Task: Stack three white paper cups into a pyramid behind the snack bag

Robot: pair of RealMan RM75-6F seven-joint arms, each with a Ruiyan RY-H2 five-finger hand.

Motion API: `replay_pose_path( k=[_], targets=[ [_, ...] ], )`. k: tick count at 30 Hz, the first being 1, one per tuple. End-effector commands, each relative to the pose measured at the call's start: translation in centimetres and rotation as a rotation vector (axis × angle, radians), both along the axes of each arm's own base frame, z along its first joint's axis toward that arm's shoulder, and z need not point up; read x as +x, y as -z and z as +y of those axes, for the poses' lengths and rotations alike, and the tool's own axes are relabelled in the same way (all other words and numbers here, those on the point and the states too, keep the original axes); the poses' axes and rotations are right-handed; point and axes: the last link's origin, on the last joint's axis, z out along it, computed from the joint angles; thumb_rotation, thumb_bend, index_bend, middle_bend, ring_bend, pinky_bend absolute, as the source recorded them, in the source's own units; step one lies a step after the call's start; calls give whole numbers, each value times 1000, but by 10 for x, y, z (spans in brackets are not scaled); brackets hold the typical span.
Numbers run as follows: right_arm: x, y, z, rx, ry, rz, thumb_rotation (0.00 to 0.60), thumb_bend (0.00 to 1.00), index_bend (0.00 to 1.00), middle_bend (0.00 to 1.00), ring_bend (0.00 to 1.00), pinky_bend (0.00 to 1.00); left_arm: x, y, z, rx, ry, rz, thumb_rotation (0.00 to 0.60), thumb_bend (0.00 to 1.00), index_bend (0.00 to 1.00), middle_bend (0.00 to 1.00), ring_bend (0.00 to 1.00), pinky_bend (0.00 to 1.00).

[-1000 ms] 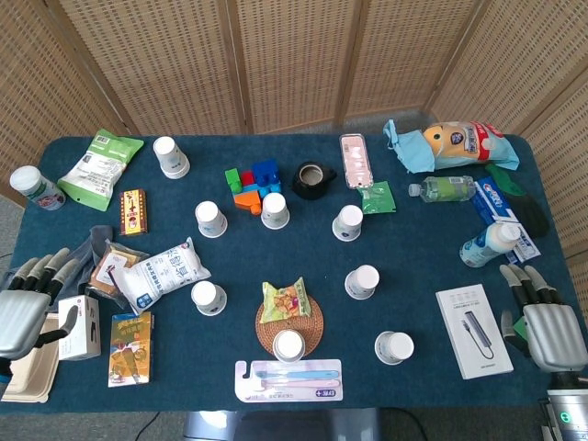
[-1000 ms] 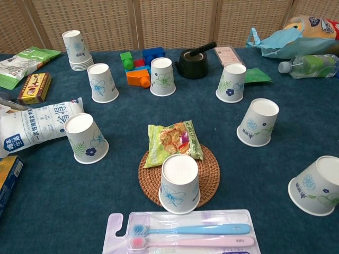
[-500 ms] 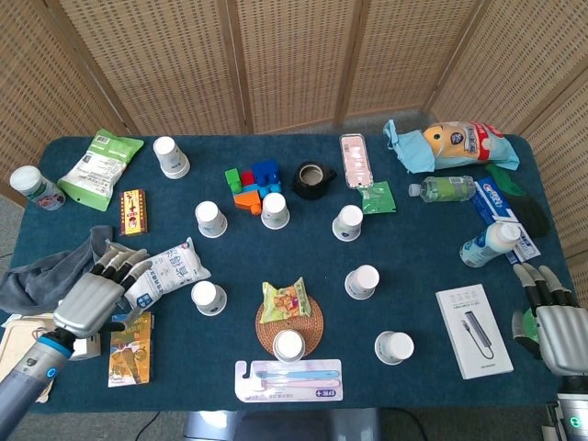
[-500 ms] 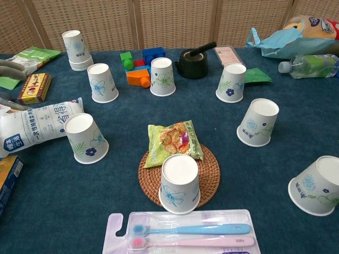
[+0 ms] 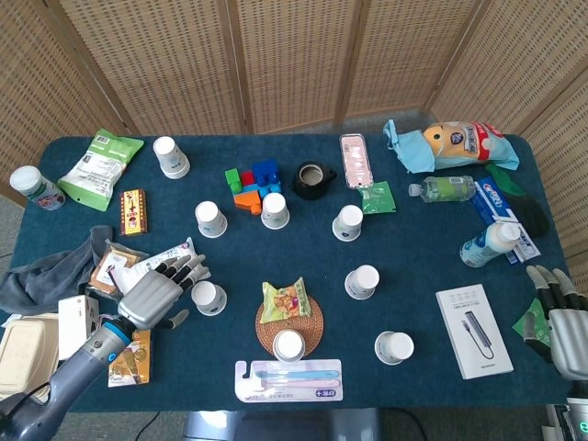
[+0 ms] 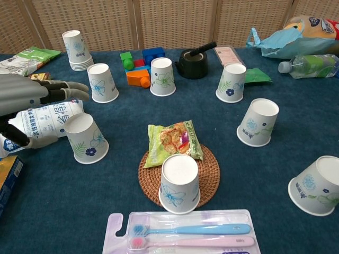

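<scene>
The snack bag (image 5: 283, 300) (image 6: 174, 140) lies half on a woven coaster (image 6: 212, 170) in the front middle. Several white paper cups stand upside down around it. One cup (image 5: 288, 345) (image 6: 180, 182) is on the coaster in front of the bag. Another cup (image 5: 209, 298) (image 6: 86, 137) stands left of the bag. My left hand (image 5: 156, 294) (image 6: 32, 100) hovers just left of that cup with fingers spread, holding nothing. At the table's right edge, my right hand (image 5: 560, 317) is open and empty; it is outside the chest view.
More upturned cups (image 5: 362, 281) (image 5: 394, 347) (image 5: 348, 221) stand right of the bag, and a cup stack (image 5: 170, 156) at the back left. A white bag of disposable underwear lies under my left hand. Toy blocks (image 5: 253, 182), a black pot (image 5: 314, 177), a toothbrush pack (image 5: 289, 379) and a white box (image 5: 473, 331) crowd the cloth.
My left hand has swung in from the table's left edge, over the white bag, up to the cup left of the snack bag. The right hand has barely moved at the right edge.
</scene>
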Motion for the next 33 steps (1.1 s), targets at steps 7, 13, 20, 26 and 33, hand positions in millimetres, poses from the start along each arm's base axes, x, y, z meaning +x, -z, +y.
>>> replay_pose_path(
  k=[7,13,20,26,33],
  targets=[
    [-1,-1,1,-6,5,0,529,672,65,124,80,270,21,36,13,-49,38,-30,481,432,0,0,0,234],
    [-3,-2,4,-14,20,-1,530,673,66,124,80,270,24,51,14,-91,26,-76,598,431,86,33,148,410],
    [-5,-2,5,-16,32,-6,526,674,66,124,80,270,23,53,16,-82,26,-87,600,432,195,97,209,486],
    [-5,-1,4,-13,33,-8,528,672,68,124,80,270,27,53,20,-56,34,-128,600,433,328,209,312,551],
    [-5,-1,4,-15,35,-10,530,673,68,124,80,270,30,44,30,-21,47,-141,600,432,340,227,325,569]
  ],
)
